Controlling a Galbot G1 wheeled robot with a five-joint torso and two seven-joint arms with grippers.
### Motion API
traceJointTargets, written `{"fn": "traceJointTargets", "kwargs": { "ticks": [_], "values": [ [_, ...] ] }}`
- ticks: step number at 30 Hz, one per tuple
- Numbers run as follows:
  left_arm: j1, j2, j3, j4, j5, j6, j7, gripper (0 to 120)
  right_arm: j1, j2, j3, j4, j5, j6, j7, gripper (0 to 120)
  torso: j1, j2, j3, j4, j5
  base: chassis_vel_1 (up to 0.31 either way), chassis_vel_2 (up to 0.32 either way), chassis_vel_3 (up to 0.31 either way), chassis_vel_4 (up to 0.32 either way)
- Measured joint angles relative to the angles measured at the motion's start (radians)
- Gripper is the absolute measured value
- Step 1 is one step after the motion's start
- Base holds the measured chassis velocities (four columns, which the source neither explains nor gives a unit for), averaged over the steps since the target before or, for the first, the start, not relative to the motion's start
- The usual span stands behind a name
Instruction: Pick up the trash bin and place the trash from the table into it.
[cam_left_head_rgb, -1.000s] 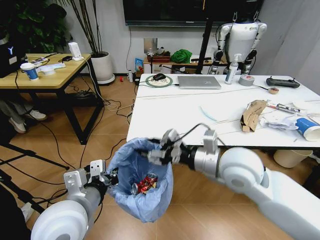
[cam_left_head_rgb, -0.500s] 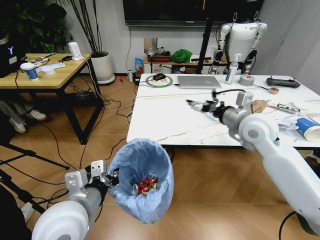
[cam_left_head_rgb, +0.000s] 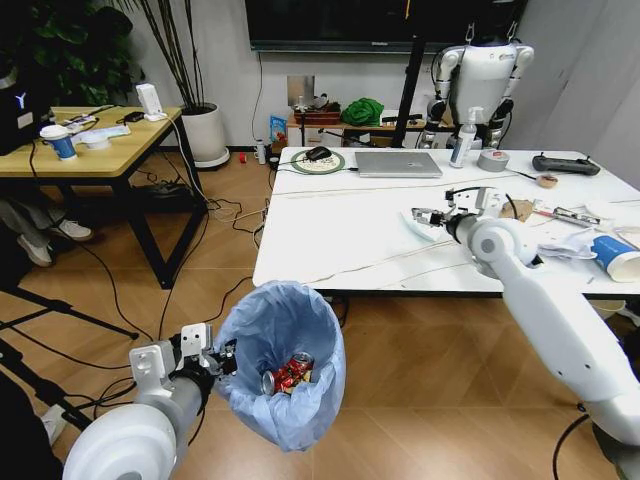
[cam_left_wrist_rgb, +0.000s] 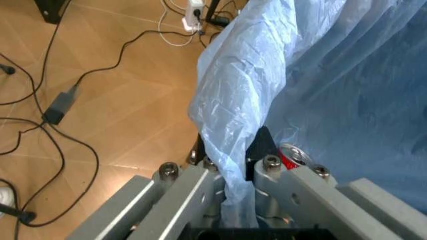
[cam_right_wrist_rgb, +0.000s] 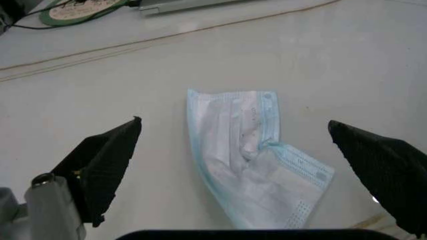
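Over the white counter (cam_left_head_rgb: 340, 235), right tool (cam_left_head_rgb: 425, 217) spread wide, empty, black fingertips (cam_right_wrist_rgb: 100, 162) straddling a crumpled light-blue face mask (cam_right_wrist_rgb: 253, 155) lying flat on the marble, apart from both tips. Mask's long axis running roughly away from the wrist camera, folded end nearer the tool, straight end toward the laptop (cam_left_head_rgb: 398, 164). Farther along the counter toward the robot's right: torn brown cardboard (cam_left_head_rgb: 516, 212), white crumpled paper (cam_left_head_rgb: 565, 243), blue-white paper cup (cam_left_head_rgb: 614, 255). Lower down, off the counter's near edge, left tool (cam_left_wrist_rgb: 233, 200) clamped on the rim of the trash bin (cam_left_head_rgb: 285, 360), blue bag pinched between the fingers. Bin tilted, mouth facing up toward the head camera, red can (cam_left_head_rgb: 290, 370) inside.
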Motion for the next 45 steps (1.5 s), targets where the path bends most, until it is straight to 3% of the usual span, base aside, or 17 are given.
{"fn": "traceJointTargets", "kwargs": {
  "ticks": [10,19,37,45],
  "values": [
    [0.017,0.005,-0.019,0.000,0.001,0.000,0.003,0,0.114,0.072,-0.085,-0.191,-0.054,0.001,0.012,100,0.000,0.000,0.000,0.0004,-0.0004,0.000,0.000,0.000,0.000],
    [0.020,0.003,-0.022,0.000,0.001,0.000,0.004,0,0.114,0.079,-0.090,-0.212,-0.067,0.003,0.012,96,0.000,0.000,0.000,0.0001,-0.0005,0.000,0.000,0.000,0.000],
    [0.031,0.011,-0.051,0.000,-0.010,0.000,0.010,0,0.116,0.104,-0.129,-0.259,-0.130,0.016,-0.008,46,0.000,0.000,0.000,0.0002,-0.0005,0.000,0.000,0.000,0.000],
    [0.034,0.016,-0.055,0.000,-0.015,0.000,0.011,0,0.105,0.101,-0.129,-0.265,-0.148,0.021,-0.016,16,0.000,0.000,0.000,0.0002,-0.0003,0.000,0.000,0.000,0.000]
  ]
}}
